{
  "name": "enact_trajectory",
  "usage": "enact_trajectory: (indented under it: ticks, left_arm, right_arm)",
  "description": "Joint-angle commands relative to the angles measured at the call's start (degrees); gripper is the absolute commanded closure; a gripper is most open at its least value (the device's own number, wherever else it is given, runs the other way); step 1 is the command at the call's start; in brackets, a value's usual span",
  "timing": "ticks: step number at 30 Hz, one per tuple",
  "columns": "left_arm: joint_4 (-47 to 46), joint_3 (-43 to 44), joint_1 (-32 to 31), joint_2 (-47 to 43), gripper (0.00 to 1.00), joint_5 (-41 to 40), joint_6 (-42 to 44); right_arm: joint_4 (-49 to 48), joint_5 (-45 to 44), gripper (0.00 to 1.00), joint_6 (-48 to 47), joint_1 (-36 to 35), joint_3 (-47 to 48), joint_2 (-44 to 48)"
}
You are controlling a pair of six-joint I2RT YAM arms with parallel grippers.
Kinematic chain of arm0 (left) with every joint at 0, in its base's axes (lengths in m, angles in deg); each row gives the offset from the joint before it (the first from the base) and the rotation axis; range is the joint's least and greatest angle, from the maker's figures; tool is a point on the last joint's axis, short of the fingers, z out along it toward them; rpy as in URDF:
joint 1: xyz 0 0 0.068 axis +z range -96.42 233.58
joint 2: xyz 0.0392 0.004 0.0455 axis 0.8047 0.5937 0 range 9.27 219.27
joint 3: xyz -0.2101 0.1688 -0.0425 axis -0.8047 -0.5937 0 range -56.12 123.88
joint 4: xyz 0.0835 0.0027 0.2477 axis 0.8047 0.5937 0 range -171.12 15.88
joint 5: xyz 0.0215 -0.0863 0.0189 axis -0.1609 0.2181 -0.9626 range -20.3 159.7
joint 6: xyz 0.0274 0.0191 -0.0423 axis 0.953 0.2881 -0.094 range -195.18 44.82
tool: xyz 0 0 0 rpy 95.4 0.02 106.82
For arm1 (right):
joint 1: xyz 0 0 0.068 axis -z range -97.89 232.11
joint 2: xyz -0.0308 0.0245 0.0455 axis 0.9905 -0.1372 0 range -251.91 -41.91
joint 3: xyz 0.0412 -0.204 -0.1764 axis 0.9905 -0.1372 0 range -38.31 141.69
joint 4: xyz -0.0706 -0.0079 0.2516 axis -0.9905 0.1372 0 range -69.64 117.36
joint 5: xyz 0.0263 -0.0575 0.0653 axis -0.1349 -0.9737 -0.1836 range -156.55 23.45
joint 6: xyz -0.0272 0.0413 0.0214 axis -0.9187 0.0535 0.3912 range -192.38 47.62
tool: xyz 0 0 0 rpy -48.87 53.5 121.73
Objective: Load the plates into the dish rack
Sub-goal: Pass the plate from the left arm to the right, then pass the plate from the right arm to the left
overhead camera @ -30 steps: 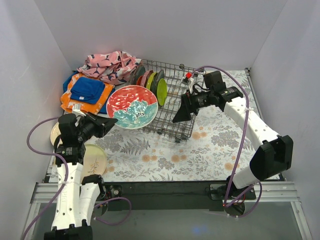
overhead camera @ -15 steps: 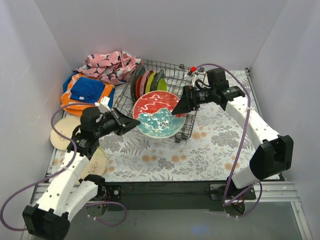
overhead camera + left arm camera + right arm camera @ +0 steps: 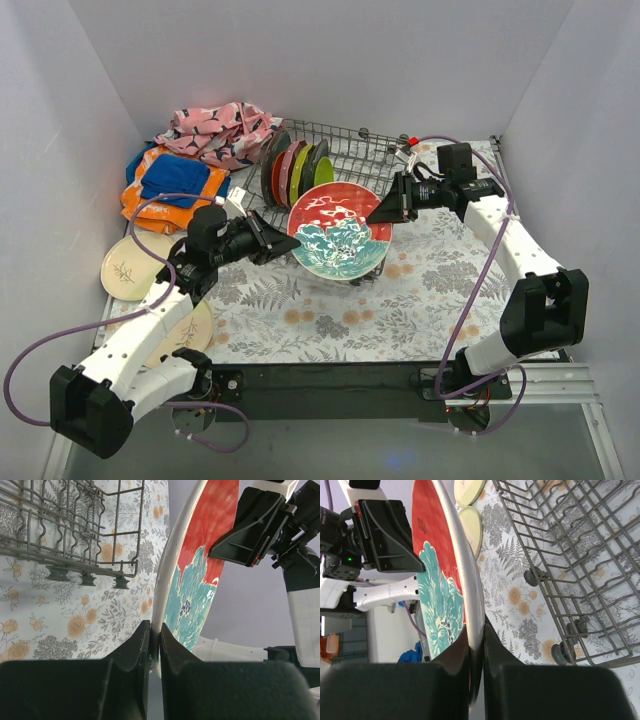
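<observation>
**Ceramic red plate clamped at both rims over the dish rack**

Black, wedge-shaped fingers of the left gripper are drawn narrow on the plate's pale rim, one on the back and one on the painted face. The right gripper bites the opposite rim the same way, its dark fingers set just the rim's thickness apart. Between them the glossy round plate, red with a teal flower and white scrolls, is tilted so its face shows to the overhead camera. It hangs across the near edge of the rack. Whether it touches the wire cannot be told.

The left arm reaches forward and to the right from its base, its white forearm low and long, with a purple cable looping beside it. The right arm climbs from its base, bends at a black elbow, and runs far up the table before its wrist turns left.

The rack is a rectangle of dark grey wire with upright tines and small round feet, standing on a floral-printed mat. At its far left end stand roughly six plates on edge, dark grey, red, pink and lime green, packed too close for a sure count. Two cream plates lie flat at the left, one partly under the left arm. Behind them are three cloths: a crumpled pink patterned cloth, and a folded blue cloth on an orange cloth.
</observation>
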Motion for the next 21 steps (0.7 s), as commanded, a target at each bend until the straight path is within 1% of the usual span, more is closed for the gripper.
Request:
enact_trajectory:
  ticks: [1, 2, 4, 5, 7, 9, 12, 14, 18, 21]
  left_arm:
    - [-11.5, 3.39, -0.49, 0.36, 1.0, 2.31, -2.71]
    - [-12.12, 3.21, -0.67, 0.81, 0.92, 3.18, -2.89]
    - [-12.22, 3.21, -0.75, 1.68, 0.79, 3.37, -3.5]
    - [-12.39, 3.12, -0.93, 1.86, 0.63, 3.37, -3.59]
    - [-12.48, 3.12, -1.11, 2.39, 0.5, 3.28, -3.15]
    - [-12.48, 3.21, -1.54, 2.66, 0.47, 2.93, -2.98]
    - [-11.17, 4.26, -2.51, 4.41, 0.47, 1.62, -2.45]
    - [-6.35, 6.37, -3.92, 6.34, 0.47, -0.06, -0.26]
    - [-1.94, 9.96, -5.67, 9.94, 0.47, -3.13, 1.77]
    - [1.75, 11.12, -6.29, 11.09, 0.47, -4.72, 3.61]
  right_arm:
    - [-4.27, 5.74, 0.99, 0.01, 0.07, -0.94, 2.72]
    - [-4.8, 6.87, 0.99, 0.18, 0.07, -1.2, 2.98]
    - [-6.29, 8.54, 0.99, 0.36, 0.68, -1.82, 3.33]
    - [-6.82, 9.25, 0.99, 0.36, 0.94, -1.99, 3.51]
    - [-7.79, 10.57, 0.99, 0.45, 1.91, -2.26, 3.86]
    - [-8.23, 11.19, 0.99, 0.19, 2.35, -2.52, 4.13]
    - [-9.63, 11.45, 0.99, 0.62, 2.97, -3.31, 4.83]
    - [-11.04, 12.16, 0.99, 1.41, 3.14, -4.02, 5.09]
    - [-12.62, 13.3, 0.99, 2.11, 3.49, -4.54, 5.36]
    - [-13.94, 13.91, 0.99, 2.47, 4.02, -4.72, 5.79]
